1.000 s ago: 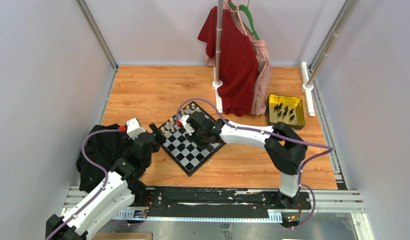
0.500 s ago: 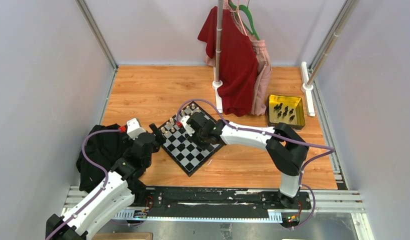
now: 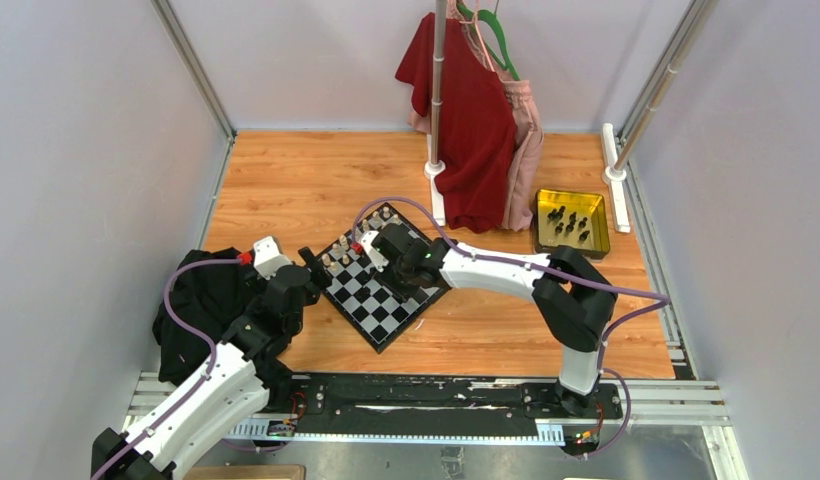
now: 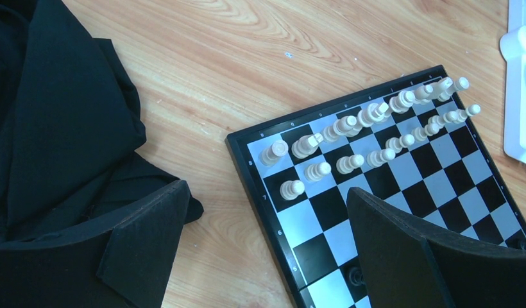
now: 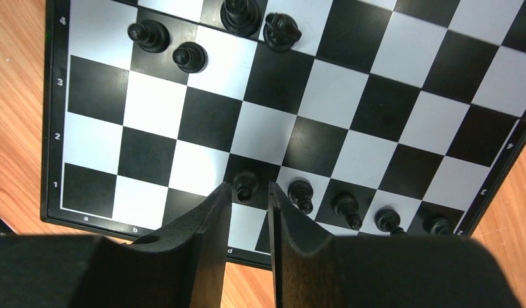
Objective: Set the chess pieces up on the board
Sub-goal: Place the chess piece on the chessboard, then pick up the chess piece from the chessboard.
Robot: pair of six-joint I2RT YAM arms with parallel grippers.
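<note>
Right fingers (image 5: 209, 244) parted, black pawn (image 5: 246, 184) upright

Robot lab cell: blank panel walls (image 3: 86, 150), aluminium frame rails (image 3: 191, 65).

Two rows of cream chess pieces (image 4: 350, 162) stand on the board (image 4: 440, 168), black pieces (image 5: 301, 192) opposite.

Board (image 4: 247, 183): laid askew on the wooden desk (image 4: 203, 70), black-rimmed.
Cream pieces (image 4: 374, 113): stood in two rows along the board's upper rim.
Black piece (image 4: 356, 276): seen low on the board, partly hidden.
Black cloth (image 4: 61, 128): heaped left of the board, not touching it.
Left end effector (image 4: 267, 196): held over the board's left rim, fingers (image 4: 148, 250) spread wide, nothing gripped.
</note>
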